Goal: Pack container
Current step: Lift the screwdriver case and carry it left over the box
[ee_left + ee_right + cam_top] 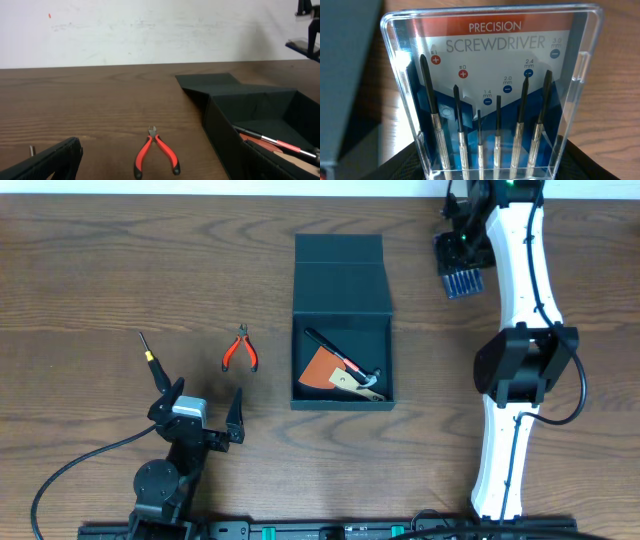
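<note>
The dark teal-green container (pixel 365 338) sits open at the middle of the wooden table (pixel 100 260), its hinged flap lid (pixel 339 275) folded flat on the far side. Inside lie an orange-brown flat piece (pixel 320 368), a pale flat scraper, and a small hammer (pixel 362 383) with a silver head and black-and-red handle (pixel 335 352) lying diagonally across them.

To the container's left, well clear of its wall, red-handled pliers (pixel 240 350) rest on the wood with their tips pointing away from the robot. Farther left lies a screwdriver (pixel 150 358) with a yellow band on its black handle.

The left gripper (pixel 200 410) stands near the front edge of the table, its jaws spread wide and holding nothing, with the pliers just beyond them. One of its dark fingers (pixel 50 162) shows in the lower corner of the left wrist view.

At the far right corner, beyond and beside the open lid, the right gripper (pixel 458 248) is closed partway on a clear plastic case marked precision screwdriver (pixel 490 75). The case holds six small drivers in a row against a blue and white card. Dark fingers (pixel 402 162) clasp the lower edges of the case on both sides.
</note>
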Robot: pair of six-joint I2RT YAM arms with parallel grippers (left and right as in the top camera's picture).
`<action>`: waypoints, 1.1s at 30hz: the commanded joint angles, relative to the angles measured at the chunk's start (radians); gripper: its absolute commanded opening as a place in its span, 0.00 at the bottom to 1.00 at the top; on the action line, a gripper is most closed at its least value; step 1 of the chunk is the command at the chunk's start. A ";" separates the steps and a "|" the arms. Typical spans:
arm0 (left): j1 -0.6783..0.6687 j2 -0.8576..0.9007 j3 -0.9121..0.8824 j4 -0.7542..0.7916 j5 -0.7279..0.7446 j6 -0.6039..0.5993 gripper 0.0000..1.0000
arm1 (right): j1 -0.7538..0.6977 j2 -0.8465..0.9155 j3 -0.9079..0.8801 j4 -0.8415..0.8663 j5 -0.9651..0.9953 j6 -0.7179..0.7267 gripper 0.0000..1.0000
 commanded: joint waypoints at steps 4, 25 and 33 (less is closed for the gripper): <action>-0.006 -0.006 -0.016 -0.036 0.022 -0.005 0.99 | 0.068 0.011 0.112 -0.044 -0.008 -0.003 0.40; -0.006 -0.006 -0.016 -0.036 0.022 -0.005 0.98 | 0.280 0.011 0.167 -0.130 -0.008 -0.004 0.41; -0.006 -0.006 -0.016 -0.036 0.022 -0.005 0.99 | 0.361 0.011 0.167 -0.149 -0.008 -0.019 0.40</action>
